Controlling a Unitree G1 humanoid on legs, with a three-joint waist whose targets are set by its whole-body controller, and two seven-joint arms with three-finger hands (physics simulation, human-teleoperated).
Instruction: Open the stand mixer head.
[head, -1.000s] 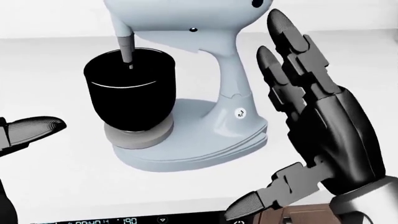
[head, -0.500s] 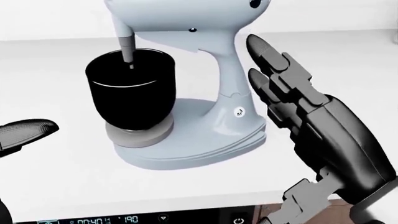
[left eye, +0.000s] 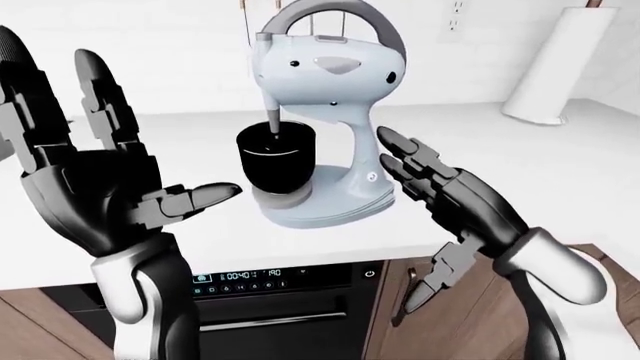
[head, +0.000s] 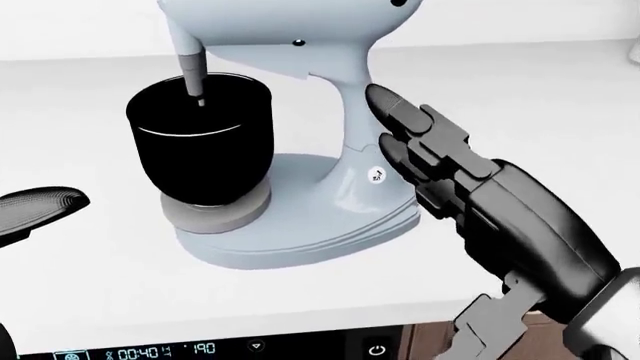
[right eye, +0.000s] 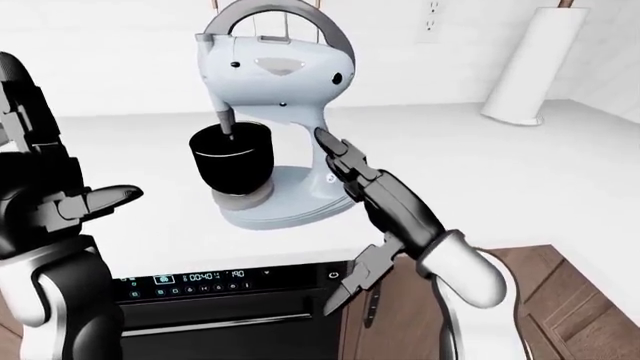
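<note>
A light blue-grey stand mixer (left eye: 345, 176) stands on the white counter (left eye: 520, 172). Its head (left eye: 330, 67) is down, with the beater shaft reaching into the black bowl (left eye: 277, 159). A grey arched handle (left eye: 335, 13) sits on top of the head. My right hand (left eye: 440, 195) is open, with its fingers (head: 410, 124) stretched out close beside the right side of the mixer's column (head: 352, 127); I cannot tell whether they touch it. My left hand (left eye: 120, 142) is open and raised at the left, apart from the mixer. Only its thumb tip (head: 40, 206) shows in the head view.
A white paper-towel roll (left eye: 555, 67) stands at the upper right of the counter. An oven with a lit display (left eye: 240, 276) is under the counter's near edge. Brown wooden cabinets (right eye: 560, 300) are to the right of it. A wall outlet (left eye: 457, 7) is behind the mixer.
My right hand has moved left and down, bringing its fingertips up to the mixer's column. The picture has shifted slightly left. The left thumb has barely moved.
</note>
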